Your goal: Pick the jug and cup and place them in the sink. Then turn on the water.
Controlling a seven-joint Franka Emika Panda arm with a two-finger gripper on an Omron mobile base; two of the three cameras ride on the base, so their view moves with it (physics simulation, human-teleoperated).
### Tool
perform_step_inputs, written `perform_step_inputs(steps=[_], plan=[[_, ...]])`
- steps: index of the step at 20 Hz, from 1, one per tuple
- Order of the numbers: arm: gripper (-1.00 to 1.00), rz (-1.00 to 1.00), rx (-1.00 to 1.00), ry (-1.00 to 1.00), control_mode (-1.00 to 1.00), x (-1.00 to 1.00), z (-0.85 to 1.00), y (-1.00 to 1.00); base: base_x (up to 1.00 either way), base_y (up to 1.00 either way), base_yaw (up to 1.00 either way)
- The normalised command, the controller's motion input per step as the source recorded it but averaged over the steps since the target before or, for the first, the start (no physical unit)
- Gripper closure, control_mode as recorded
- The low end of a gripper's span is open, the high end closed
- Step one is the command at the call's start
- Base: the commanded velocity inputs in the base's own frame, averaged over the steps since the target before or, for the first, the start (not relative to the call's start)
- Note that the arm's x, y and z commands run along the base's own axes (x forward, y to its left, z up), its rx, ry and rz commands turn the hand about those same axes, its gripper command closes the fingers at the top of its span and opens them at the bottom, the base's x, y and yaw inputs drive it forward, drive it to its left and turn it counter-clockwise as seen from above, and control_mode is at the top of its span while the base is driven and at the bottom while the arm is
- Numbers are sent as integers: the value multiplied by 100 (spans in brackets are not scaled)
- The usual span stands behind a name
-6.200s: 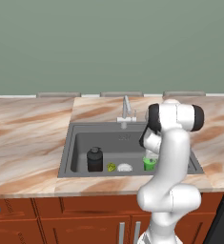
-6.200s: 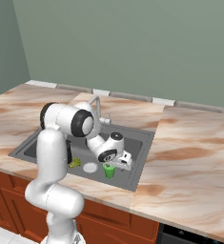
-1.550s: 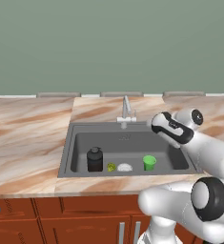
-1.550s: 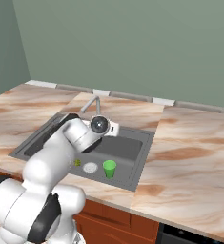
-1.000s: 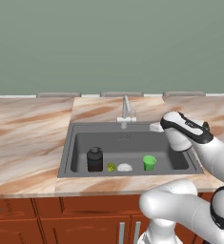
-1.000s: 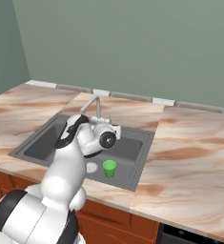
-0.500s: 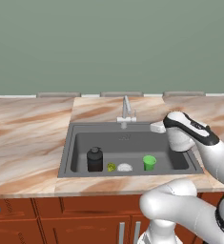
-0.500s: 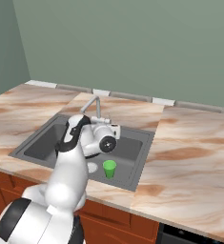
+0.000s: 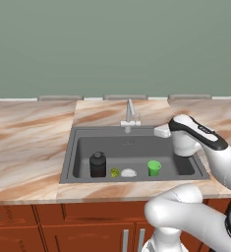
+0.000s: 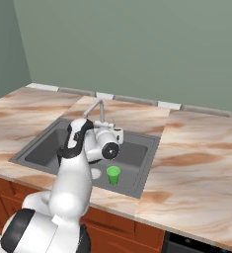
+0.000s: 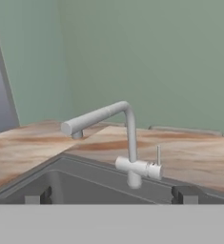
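On the left of the large dark grey rectangular sink basin, near its front wall, stands the squat dark grey-black cylindrical jug with a narrower round cap, upright. Just right of it lies a tiny yellow-green lump, then the white round drain. Further right, apart from the drain, the small bright green tapered plastic cup stands upright on the basin floor, mouth up. At the far rim, behind the middle of the basin, rises the slim silver faucet, its spout reaching over the basin and a thin lever standing up at its base. Right of the faucet, above the far right part of the basin, the white two-finger gripper faces the faucet with its dark finger tips spread wide, holding nothing and apart from the faucet. The marbled brown stone counter surrounds the sink.
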Motion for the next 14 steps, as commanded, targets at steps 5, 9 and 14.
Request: perform_step_inputs(steps=[5, 9, 14], plan=[[-100, 0, 0, -13, -100, 0, -7, 9, 0, 0, 0], [-100, 0, 0, -5, -100, 7, -10, 0, 0, 0, 0], [-100, 0, -1, 0, -100, 6, -11, 12, 0, 0, 0]])
